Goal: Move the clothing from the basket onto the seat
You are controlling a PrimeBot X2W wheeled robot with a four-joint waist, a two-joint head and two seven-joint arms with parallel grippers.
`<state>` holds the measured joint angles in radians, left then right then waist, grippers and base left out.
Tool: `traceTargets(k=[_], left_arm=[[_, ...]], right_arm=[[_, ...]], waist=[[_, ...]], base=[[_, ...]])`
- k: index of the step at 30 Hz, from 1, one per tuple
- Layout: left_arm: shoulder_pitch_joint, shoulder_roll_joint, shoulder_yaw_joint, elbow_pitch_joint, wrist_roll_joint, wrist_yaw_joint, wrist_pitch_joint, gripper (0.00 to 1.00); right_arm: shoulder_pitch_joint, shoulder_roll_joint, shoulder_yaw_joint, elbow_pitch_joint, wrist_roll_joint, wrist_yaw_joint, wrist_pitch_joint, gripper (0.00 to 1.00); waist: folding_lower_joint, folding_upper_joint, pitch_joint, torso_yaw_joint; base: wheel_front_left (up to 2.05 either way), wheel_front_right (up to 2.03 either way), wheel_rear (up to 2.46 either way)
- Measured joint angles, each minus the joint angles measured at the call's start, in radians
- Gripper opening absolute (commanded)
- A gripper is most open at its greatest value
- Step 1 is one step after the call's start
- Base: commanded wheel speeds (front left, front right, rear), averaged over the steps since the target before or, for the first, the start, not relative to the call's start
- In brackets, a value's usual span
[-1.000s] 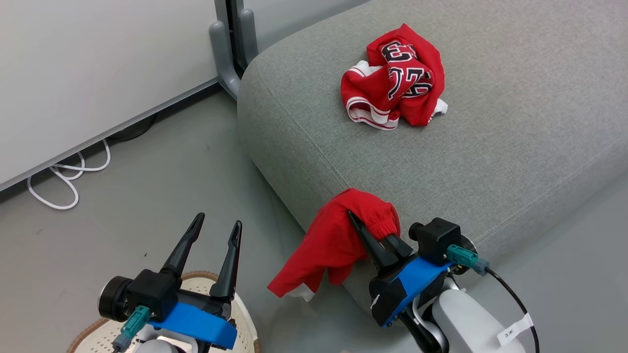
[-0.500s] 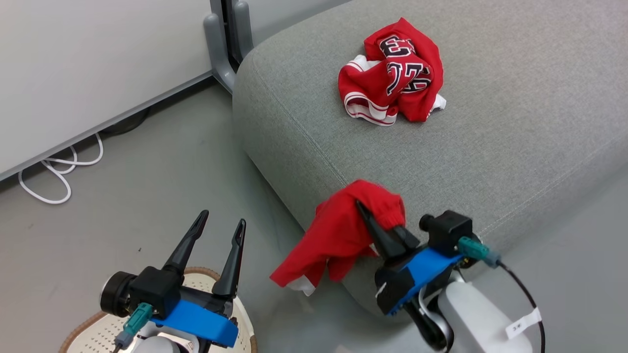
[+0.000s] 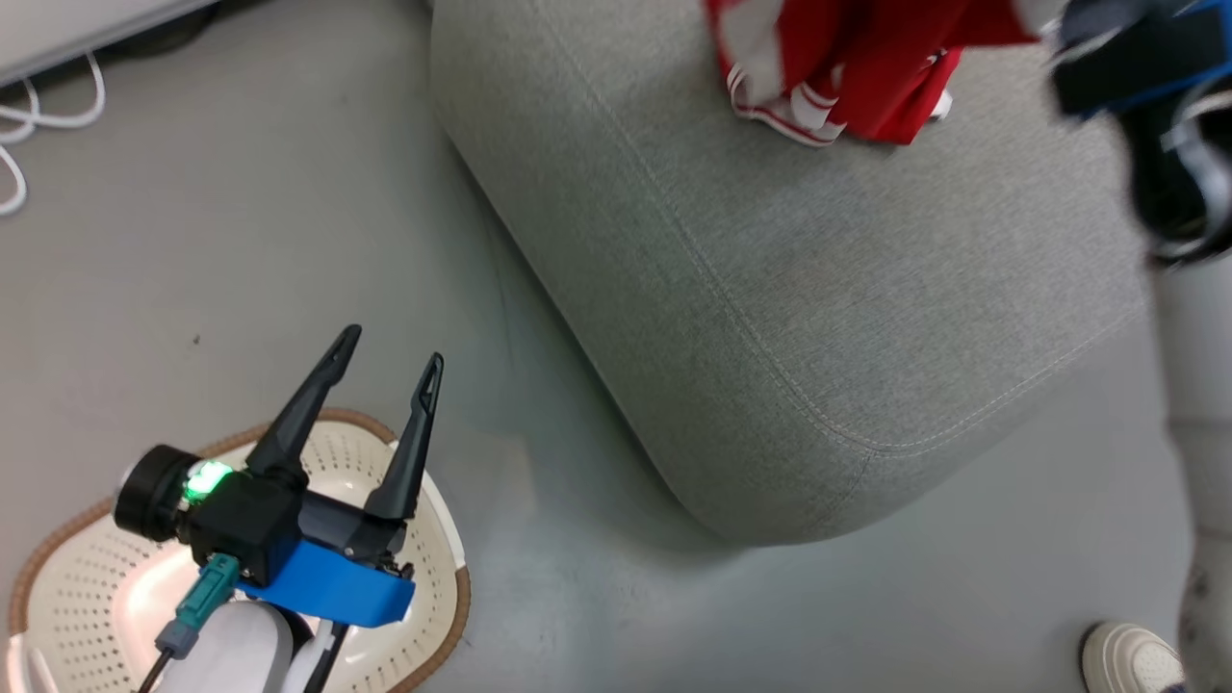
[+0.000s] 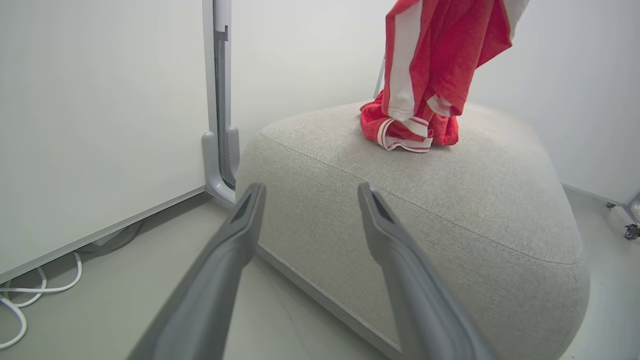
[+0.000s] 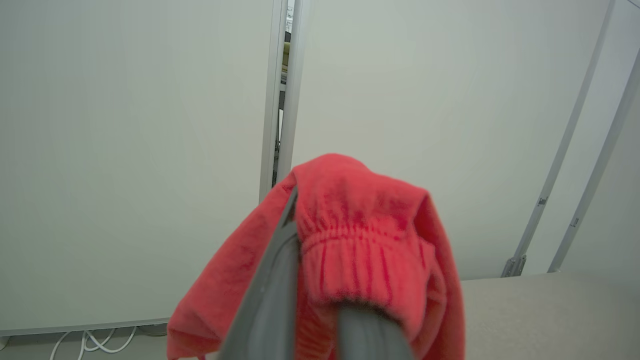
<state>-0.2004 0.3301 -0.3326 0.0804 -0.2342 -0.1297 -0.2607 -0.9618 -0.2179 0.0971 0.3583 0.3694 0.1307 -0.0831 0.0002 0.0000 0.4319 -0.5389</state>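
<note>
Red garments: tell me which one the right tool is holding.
The ribbed-cuff garment, pinched in the right tool and hanging above the seat. The jersey with white-striped trim lies crumpled on the seat, held by nothing.

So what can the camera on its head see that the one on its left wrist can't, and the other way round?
The head camera takes in the basket, which the left gripper overlaps, a pale shoe at the lower right corner, and the blurred right arm. The left wrist camera takes in white wall panels, a grey post and a caster wheel. Both have the grey seat, the red clothing on and above it, the open left gripper, the floor and white cables.
</note>
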Motion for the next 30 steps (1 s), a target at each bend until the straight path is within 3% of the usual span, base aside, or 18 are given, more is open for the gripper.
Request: traceTargets(k=[10,19,30], left_arm=[[-0.07,0.074,-0.011,-0.126,0.015,0.0,0.035,1.0],[-0.124,0.105,-0.015,-0.206,0.026,0.0,0.048,1.0],[-0.145,0.11,-0.027,-0.209,0.035,0.007,0.052,1.0]], right_arm=[[-0.197,-0.11,-0.266,0.027,-0.023,0.0,0.016,0.0],[-0.186,-0.056,-0.336,0.244,-0.081,0.0,-0.051,0.0],[-0.144,-0.01,-0.345,0.542,-0.117,0.0,-0.14,0.03]], waist=[[0.0,0.0,0.167,0.028],[0.0001,0.0,0.278,0.072],[0.0,0.0,0.316,0.11]], base=[[0.0,0.0,0.0],[0.0,0.0,0.0],[0.0,0.0,0.0]])
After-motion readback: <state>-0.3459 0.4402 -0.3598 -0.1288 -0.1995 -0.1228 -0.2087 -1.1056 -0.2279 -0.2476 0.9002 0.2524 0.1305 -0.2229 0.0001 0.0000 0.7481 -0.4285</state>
